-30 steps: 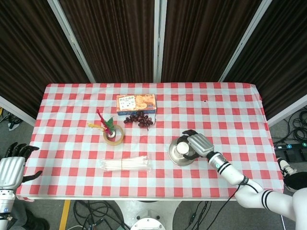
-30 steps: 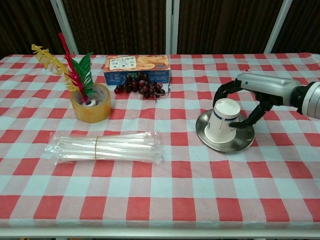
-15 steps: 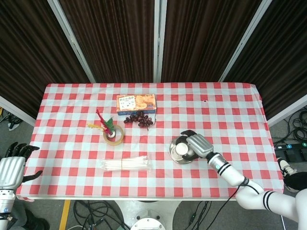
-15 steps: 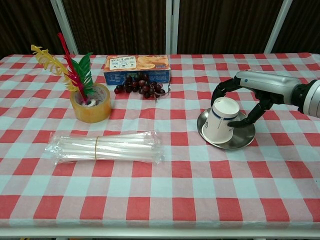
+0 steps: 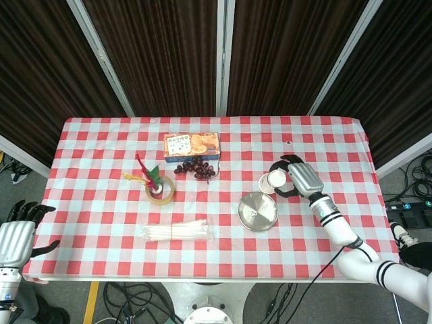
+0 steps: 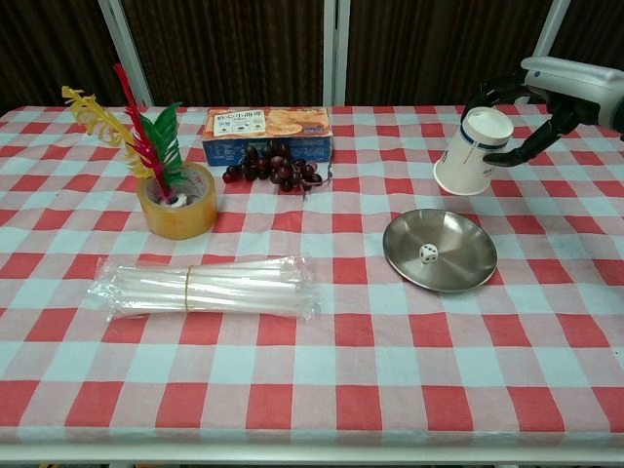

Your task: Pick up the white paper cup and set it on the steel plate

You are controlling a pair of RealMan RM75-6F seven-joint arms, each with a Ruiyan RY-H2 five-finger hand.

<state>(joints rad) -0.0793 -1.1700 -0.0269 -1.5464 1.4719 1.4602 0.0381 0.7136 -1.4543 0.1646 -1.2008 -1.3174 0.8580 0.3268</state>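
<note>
The white paper cup hangs tilted in the air, upside down with its mouth toward the lower left. My right hand grips it from the right side. Cup and hand are beyond and to the right of the steel plate, on which a small white die lies. My left hand shows only in the head view, off the table's near left corner, fingers apart and holding nothing.
A tape roll with coloured feathers stands at the left. A pack of straws lies in front of it. A snack box and dark grapes sit at the back centre.
My right hand has carried the cup up off the steel plate and away to the back right. The plate now shows a small white die. The left hand has not moved.
</note>
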